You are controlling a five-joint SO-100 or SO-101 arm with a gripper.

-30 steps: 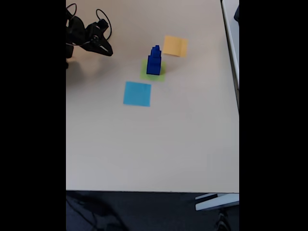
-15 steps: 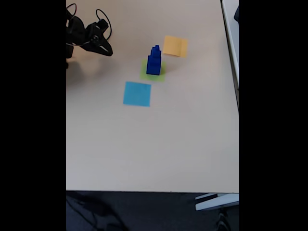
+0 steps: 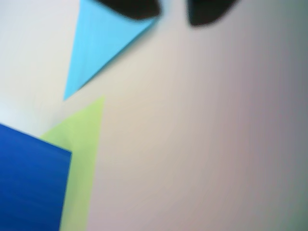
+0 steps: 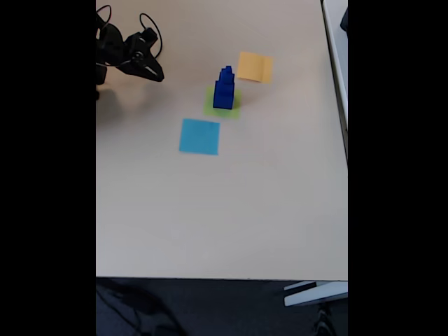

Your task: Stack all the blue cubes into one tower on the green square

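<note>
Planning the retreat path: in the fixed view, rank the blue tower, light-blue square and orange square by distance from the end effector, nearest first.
From the end effector, at upper left:
1. Blue cube tower, right of it, on the green square.
2. Light-blue square, below and right; close to the tower's distance.
3. Orange square, farthest right.

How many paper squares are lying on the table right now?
3. The green square sits under the blue cube tower, the orange-yellow square lies up-right of it, the light-blue square down-left.

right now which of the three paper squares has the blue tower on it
The green square, the middle one in the fixed view. The blue cubes stand stacked on it; the light-blue square and orange-yellow square are bare.
</note>
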